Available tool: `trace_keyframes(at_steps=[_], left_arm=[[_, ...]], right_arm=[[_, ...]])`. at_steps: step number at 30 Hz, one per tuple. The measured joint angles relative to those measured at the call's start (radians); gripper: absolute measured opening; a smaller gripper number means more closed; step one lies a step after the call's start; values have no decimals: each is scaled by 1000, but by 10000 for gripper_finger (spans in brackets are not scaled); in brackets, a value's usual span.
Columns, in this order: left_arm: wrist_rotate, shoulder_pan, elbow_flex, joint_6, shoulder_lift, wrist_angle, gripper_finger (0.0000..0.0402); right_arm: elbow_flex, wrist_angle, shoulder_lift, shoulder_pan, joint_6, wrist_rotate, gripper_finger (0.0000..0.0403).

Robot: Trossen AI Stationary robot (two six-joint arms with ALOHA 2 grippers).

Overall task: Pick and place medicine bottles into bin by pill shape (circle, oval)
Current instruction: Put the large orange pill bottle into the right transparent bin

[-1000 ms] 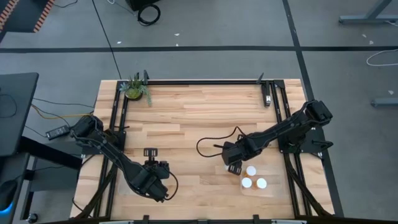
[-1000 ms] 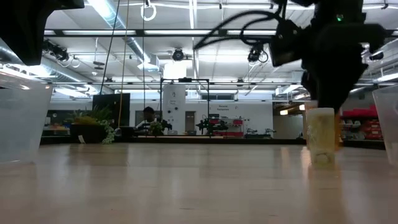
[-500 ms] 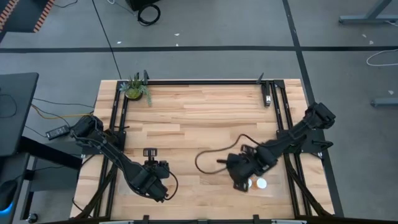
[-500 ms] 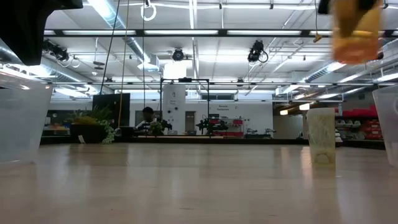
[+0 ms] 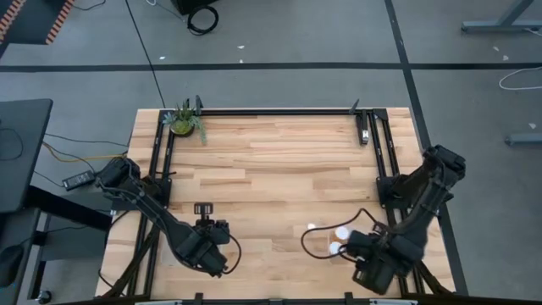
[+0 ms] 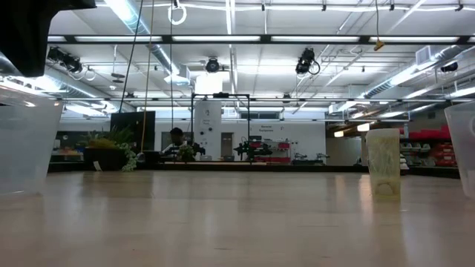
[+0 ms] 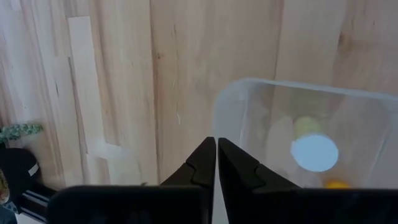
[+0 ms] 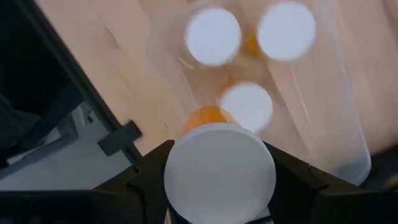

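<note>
My right gripper (image 5: pixel 373 273) is near the table's near right corner, shut on a white-capped medicine bottle (image 8: pixel 219 173). It hangs over a clear bin (image 8: pixel 339 118) that holds three white-capped bottles (image 8: pixel 213 35), (image 8: pixel 286 31), (image 8: pixel 247 106). Two of these also show in the high view (image 5: pixel 341 234), (image 5: pixel 336 248). One more bottle (image 5: pixel 312 228) stands upright on its base on the table left of that bin; it also shows in the low view (image 6: pixel 384 162). My left gripper (image 7: pixel 216 163) is shut and empty above a second clear bin (image 7: pixel 236 99) that holds one bottle (image 7: pixel 315 152). My right gripper pinches the bottle between its two fingers (image 8: pixel 152 171), one on each side of the body just under the white cap (image 8: pixel 219 149). The fingers point down from above. The bottle is upright and lifted clear above the bin.
A small potted plant (image 5: pixel 184 121) stands at the far left corner. Black frame rails (image 5: pixel 279 111) run along the far edge and both sides. A small black mount is fixed to my left gripper. The wooden table's middle (image 5: pixel 271 169) is bare.
My right gripper has risen out of the low view with an orange-bodied bottle and gone toward the table's near right corner, ending over the clear bin. The bottle standing on the table has stayed where it was.
</note>
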Motion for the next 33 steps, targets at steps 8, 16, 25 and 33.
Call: trace_keyframes(at_steps=[8, 16, 25, 33], left_arm=[[0, -5, 0, -7, 0, -2, 19], [0, -5, 0, -14, 0, -2, 29], [0, -5, 0, -12, 0, -3, 19], [0, -5, 0, -11, 0, -4, 28]], right_arm=[[-26, -111, -2, 90, 211, -17, 218], [-208, 91, 1, 81, 202, -120, 217], [-356, 223, 1, 29, 147, -204, 220], [-372, 275, 1, 13, 121, -148, 222]])
